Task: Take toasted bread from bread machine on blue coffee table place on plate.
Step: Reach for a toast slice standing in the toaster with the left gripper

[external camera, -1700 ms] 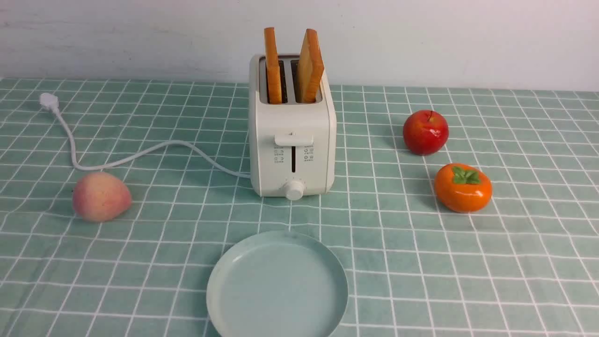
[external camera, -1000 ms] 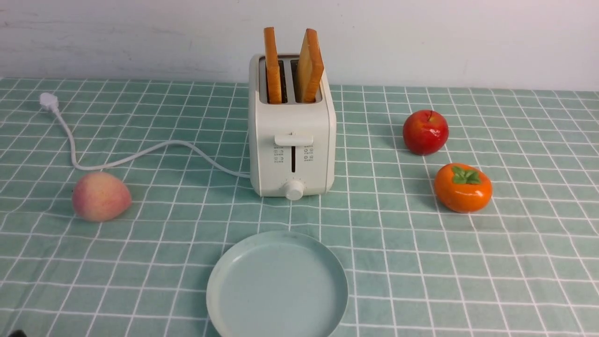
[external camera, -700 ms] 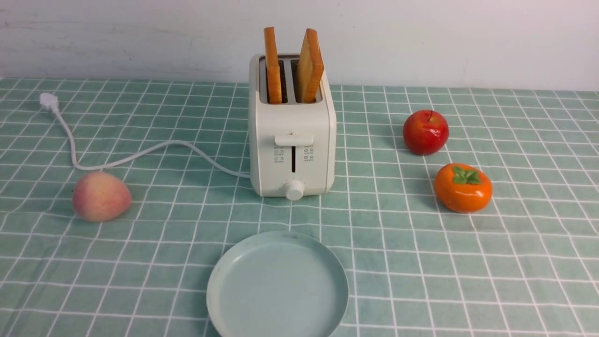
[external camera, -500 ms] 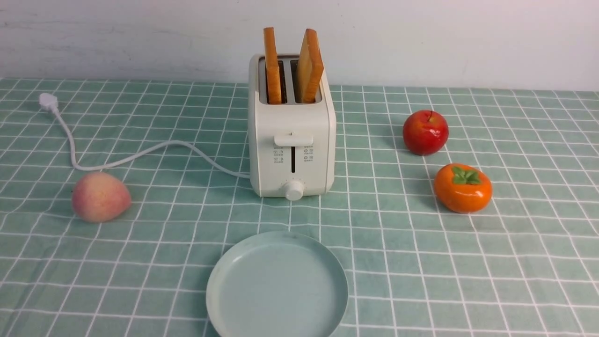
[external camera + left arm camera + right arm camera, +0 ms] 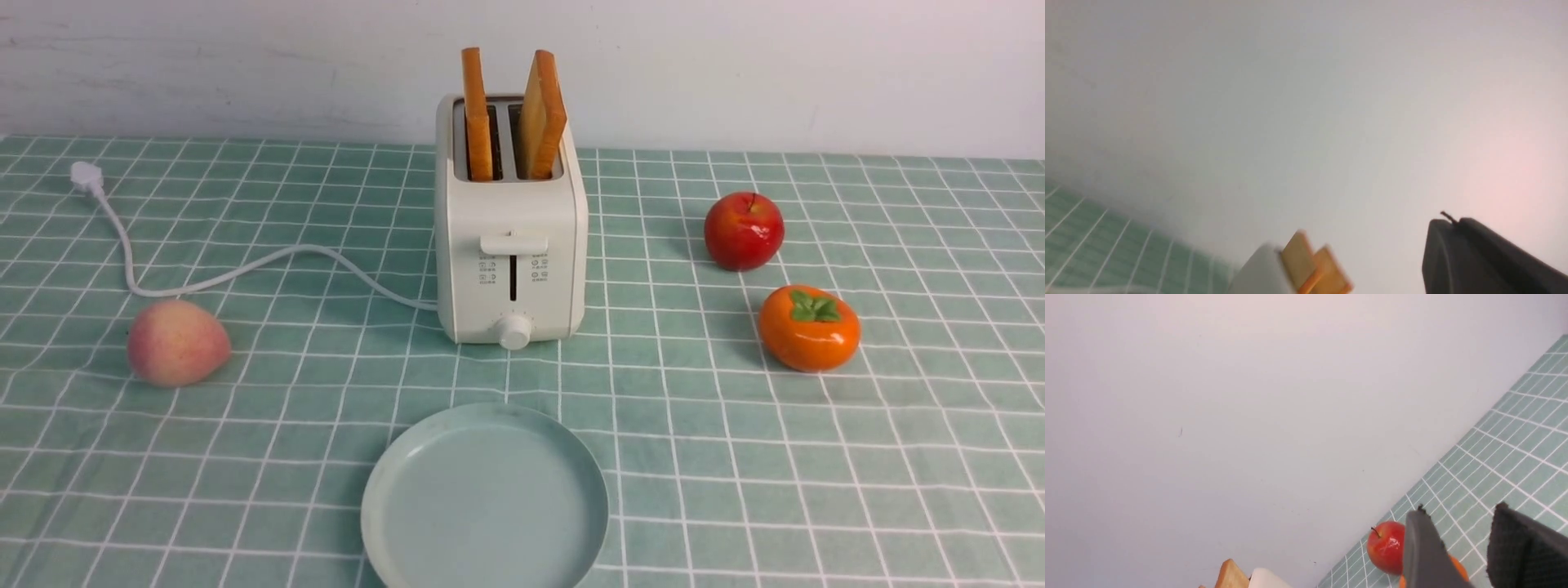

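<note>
Beyond the right hand (image 5: pixel 1459 514), toasted bread (image 5: pixel 1229 577) stands apparently well apart.

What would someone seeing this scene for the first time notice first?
Two thick golden toast slices standing up out of the cream-white boxy toaster at the centre back grab the eye first. In front of it lies an empty round pale blue-green plate, while a glossy red apple and an orange persimmon glow on the right, a pink peach on the left.
</note>
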Controlling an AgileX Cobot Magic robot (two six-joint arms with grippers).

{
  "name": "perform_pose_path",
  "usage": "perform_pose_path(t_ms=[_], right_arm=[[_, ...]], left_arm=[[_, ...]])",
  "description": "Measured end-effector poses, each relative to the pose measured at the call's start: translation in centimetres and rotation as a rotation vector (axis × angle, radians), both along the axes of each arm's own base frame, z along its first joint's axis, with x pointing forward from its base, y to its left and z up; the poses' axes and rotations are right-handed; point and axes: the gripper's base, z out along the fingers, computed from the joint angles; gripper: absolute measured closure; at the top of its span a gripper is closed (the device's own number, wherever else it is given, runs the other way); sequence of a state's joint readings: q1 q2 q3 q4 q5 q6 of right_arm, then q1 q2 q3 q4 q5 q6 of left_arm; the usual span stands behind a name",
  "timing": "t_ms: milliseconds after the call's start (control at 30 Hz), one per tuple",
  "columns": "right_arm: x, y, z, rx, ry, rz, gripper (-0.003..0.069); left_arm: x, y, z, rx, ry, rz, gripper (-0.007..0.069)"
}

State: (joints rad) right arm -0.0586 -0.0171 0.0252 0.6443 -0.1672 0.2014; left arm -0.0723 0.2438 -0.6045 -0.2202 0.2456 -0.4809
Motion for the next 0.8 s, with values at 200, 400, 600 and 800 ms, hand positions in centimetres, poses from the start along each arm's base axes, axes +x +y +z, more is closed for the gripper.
perform_pose_path(t_ms=[200,400,600,800], right_arm=[[-1.6,2.1,6.1,-0.117,0.049,0.203,0.0506],[-1.7,3.4,13.4,-0.392,0.288,0.351,0.0673],[1.0,4.0,15.2,-0.469,0.606,0.523,0.0674],[2.2,4.1,14.5,-0.471,0.701,0.575,0.0669]], left_arm=[[7.1,-1.4,1.1,0.253,0.589,-0.117,0.0638],[16.6,-2.7,-2.6,0.379,0.86,-0.265,0.0638],[25.1,-5.4,-4.3,0.434,0.924,-0.381,0.0638],[30.9,-10.3,-2.3,0.518,0.844,-0.465,0.0638]])
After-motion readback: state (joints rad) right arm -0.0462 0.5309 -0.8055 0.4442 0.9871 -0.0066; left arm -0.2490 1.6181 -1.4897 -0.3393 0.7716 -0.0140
